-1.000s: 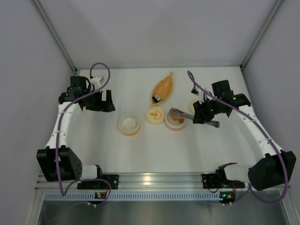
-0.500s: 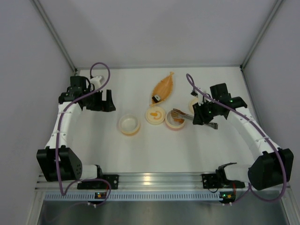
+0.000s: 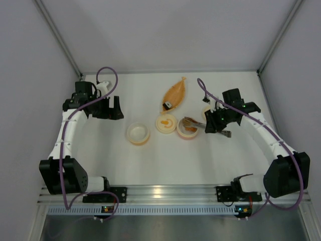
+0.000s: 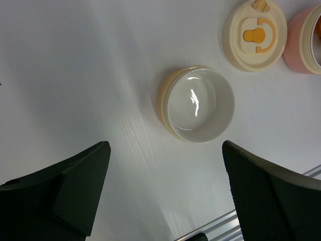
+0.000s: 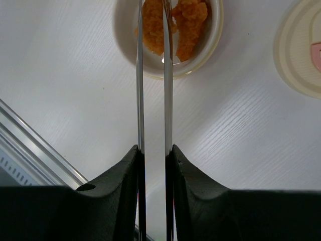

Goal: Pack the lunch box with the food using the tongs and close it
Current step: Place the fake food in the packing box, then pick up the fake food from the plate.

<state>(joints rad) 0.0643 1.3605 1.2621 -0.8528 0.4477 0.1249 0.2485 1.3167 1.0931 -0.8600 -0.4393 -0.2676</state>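
tongs (image 5: 167,90): polished metal | food (image 5: 190,15): rough, crumbly | table (image 5: 241,130): matt, finely grained

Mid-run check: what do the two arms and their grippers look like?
The left arm and right arm have white links and black joints; a purple cable runs along each. The left gripper and right gripper are black, with broad wedge-shaped fingers, one showing a fine mesh texture.
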